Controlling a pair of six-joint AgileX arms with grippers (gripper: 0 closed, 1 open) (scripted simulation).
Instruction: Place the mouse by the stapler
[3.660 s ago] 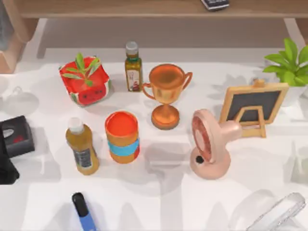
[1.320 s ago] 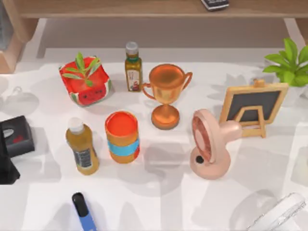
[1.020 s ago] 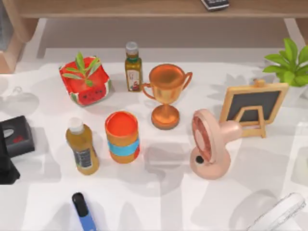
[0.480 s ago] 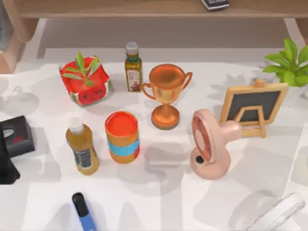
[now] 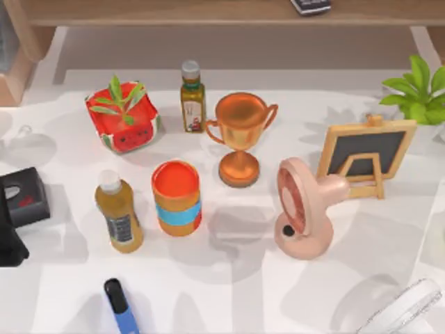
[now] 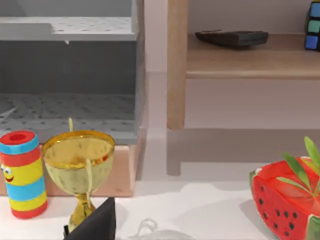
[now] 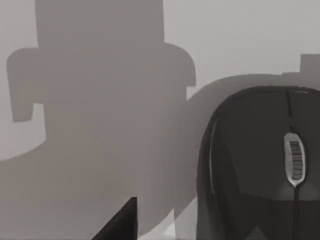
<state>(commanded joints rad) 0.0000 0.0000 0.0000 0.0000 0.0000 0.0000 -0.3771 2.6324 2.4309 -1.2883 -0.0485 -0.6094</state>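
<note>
Mouse [image 7: 260,165] sits on the white table [image 7: 100,75] right under our right wrist camera, ungrasped. Rigid, light, glossy shell, so probably slippery: we'd pinch across its flanks, clear of the scroll wheel [image 7: 295,157]. Can't tell how either arm's jaws stand. Stapler [image 5: 122,306], we think, lies low left in the top view.

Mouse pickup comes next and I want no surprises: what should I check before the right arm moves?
1. Mouse lying flat, wheel up: ok.
2. Mouse centred under the right end effector: not ok, it sits off-centre.
3. Mouse held: not ok, it rests on the table.
4. Stapler located: cannot tell.
5. Left arm parked at the table's left edge: ok.
</note>
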